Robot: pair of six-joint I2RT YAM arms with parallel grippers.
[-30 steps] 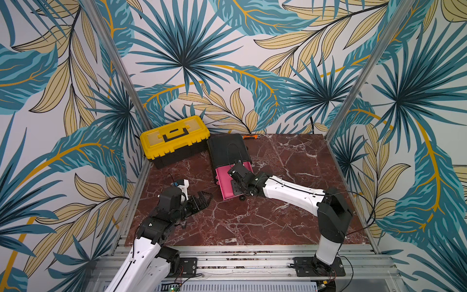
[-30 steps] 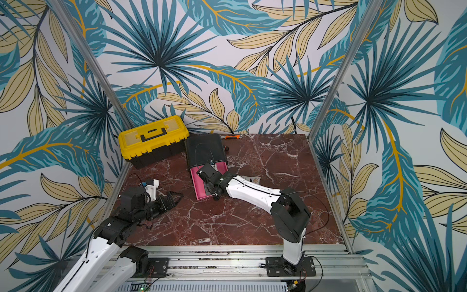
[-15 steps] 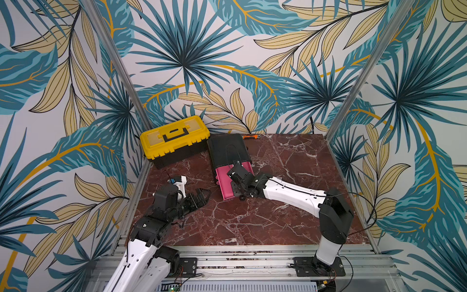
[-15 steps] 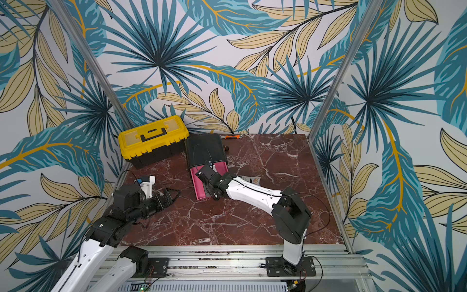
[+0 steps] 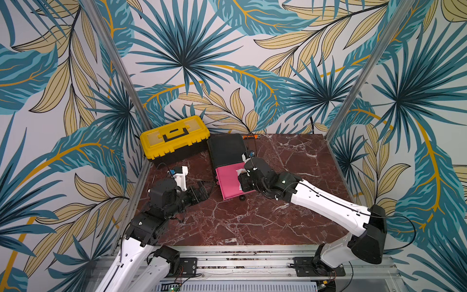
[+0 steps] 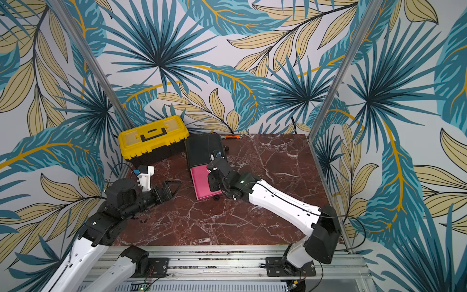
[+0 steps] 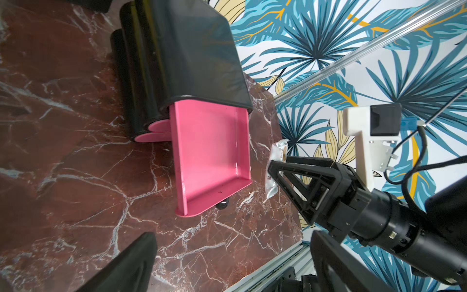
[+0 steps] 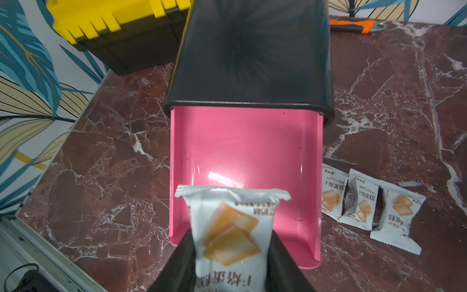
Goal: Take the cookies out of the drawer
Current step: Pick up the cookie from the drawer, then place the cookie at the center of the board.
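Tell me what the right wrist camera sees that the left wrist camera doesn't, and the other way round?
Only the right wrist view shows three white packets lying on the table beside the pink drawer, plus an orange tool. Only the left wrist view shows the drawer's black knob and the right gripper from the side. Both show the drawer pulled out, its visible floor bare, and the white packet that gripper holds.

The toolbox point(image 5: 174, 137) lies left of cabinet point(image 5: 225, 149) and drawer point(image 5: 228, 182).
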